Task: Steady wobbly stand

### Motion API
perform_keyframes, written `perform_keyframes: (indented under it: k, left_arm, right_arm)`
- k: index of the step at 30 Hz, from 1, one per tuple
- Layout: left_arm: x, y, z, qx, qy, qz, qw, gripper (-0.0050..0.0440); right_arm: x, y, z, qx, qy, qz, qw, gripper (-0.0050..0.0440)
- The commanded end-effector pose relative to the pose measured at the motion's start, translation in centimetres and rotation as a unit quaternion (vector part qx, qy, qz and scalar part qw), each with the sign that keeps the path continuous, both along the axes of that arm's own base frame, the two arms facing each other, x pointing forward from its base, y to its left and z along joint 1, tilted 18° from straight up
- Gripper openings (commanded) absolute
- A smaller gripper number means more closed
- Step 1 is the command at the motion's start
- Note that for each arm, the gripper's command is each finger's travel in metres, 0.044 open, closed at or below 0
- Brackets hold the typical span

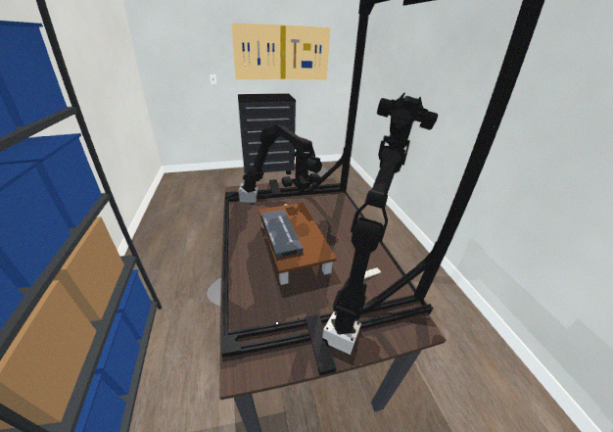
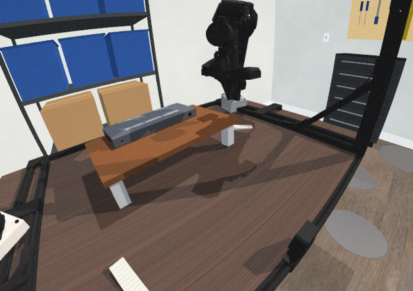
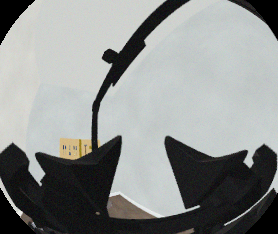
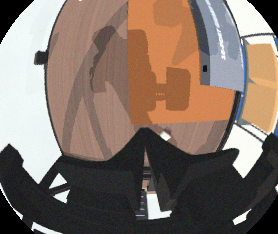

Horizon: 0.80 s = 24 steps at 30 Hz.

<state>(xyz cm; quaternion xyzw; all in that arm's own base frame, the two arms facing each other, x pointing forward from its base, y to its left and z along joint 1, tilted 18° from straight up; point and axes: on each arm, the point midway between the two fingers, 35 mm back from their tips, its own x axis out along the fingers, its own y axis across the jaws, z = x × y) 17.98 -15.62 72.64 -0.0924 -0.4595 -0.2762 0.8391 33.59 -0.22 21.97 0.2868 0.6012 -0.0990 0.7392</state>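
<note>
The stand [image 1: 299, 236] has an orange top and white legs and sits mid-table; it also shows in the exterior view [image 2: 159, 144]. The grey network switch [image 1: 281, 231] [image 2: 150, 123] lies lengthwise on it. One white wedge [image 2: 243, 127] lies on the table beside the stand's far leg. Another white wedge [image 1: 372, 272] [image 2: 128, 276] lies near the left arm's side. My left gripper [image 1: 406, 103] [image 3: 143, 139] is raised high above the table, open and empty. My right gripper [image 1: 299, 180] [image 4: 144, 131] hovers at the stand's far end, shut on nothing, looking down on the stand [image 4: 163, 61] and switch [image 4: 213, 35].
A black gantry frame [image 1: 475, 169] rises along the table's right side, with rails around the table edge [image 1: 277, 338]. A shelf with blue and tan bins [image 1: 44, 209] stands to the left. A dark drawer cabinet [image 1: 267, 129] stands behind the table.
</note>
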Motion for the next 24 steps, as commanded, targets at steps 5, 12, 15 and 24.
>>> perform_keyframes:
  k: [5, 12, 15, 24]
  left_arm:
    - [6.3, -5.5, -8.0, 0.130, 0.110, 0.028, 0.985, 0.0242]
    - [7.4, -6.4, -9.7, 0.155, 0.133, 0.029, 0.978, 0.0242]
    - [9.2, -7.9, -13.5, 0.209, 0.174, 0.037, 0.962, 0.0242]
    - [11.7, -10.1, -21.7, 0.316, 0.251, 0.047, 0.914, 0.0242]
  right_arm:
    - [0.0, 0.0, 0.0, 0.000, 0.000, 0.000, 1.000, 0.0000]
    - [0.0, 0.0, 0.0, 0.000, 0.000, 0.000, 1.000, 0.0000]
    - [0.0, 0.0, 0.0, 0.000, 0.000, 0.000, 1.000, 0.0000]
    - [0.0, 0.0, 0.0, 0.000, 0.000, 0.000, 1.000, 0.0000]
